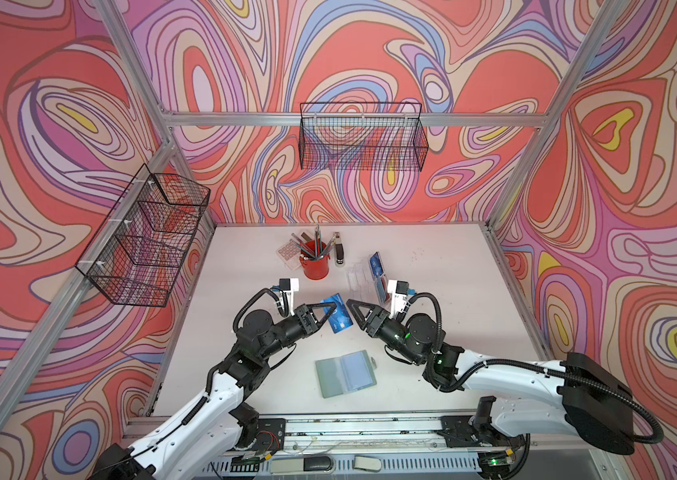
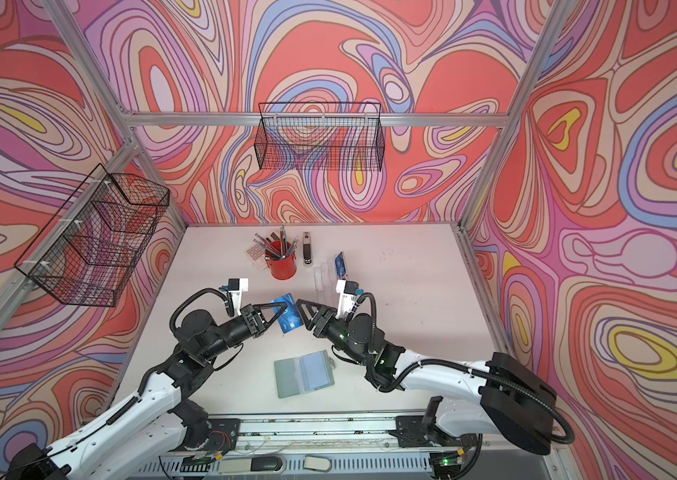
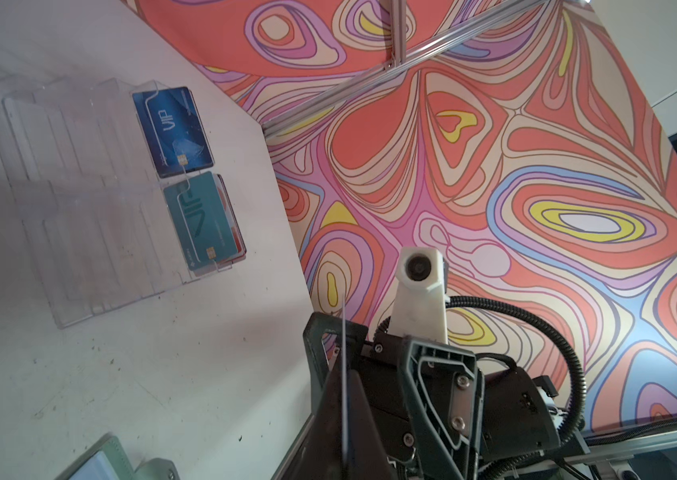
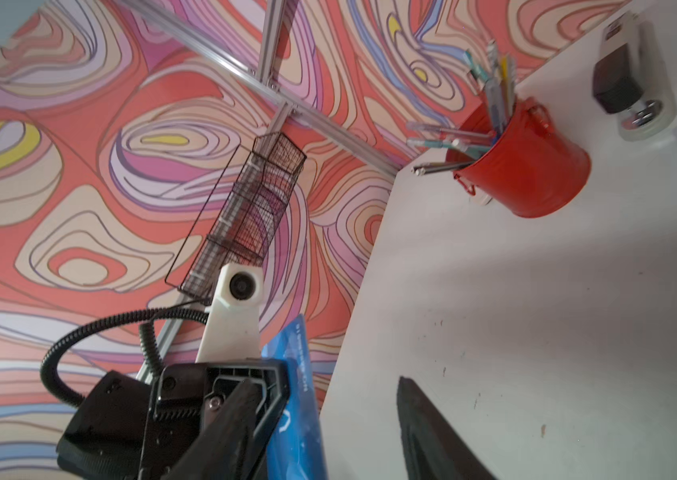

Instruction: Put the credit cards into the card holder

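Observation:
A blue credit card (image 1: 339, 316) hangs edge-up above the table's middle, with my left gripper (image 1: 329, 309) shut on it. In the left wrist view the card shows only as a thin edge (image 3: 344, 374). My right gripper (image 1: 353, 314) faces it from the right, open, with the card (image 4: 297, 399) beside one finger and free of both. The sage-green card holder (image 1: 345, 373) lies open on the table nearer the front, its clear sleeves up. A blue card (image 3: 172, 129) and a teal card (image 3: 204, 224) stand in the clear acrylic stand (image 3: 79, 199).
A red bucket of pens (image 1: 315, 266), a stapler (image 1: 339, 251) and a small calculator (image 1: 288, 250) stand at the back of the table. Wire baskets hang on the back wall (image 1: 364, 137) and the left wall (image 1: 145, 241).

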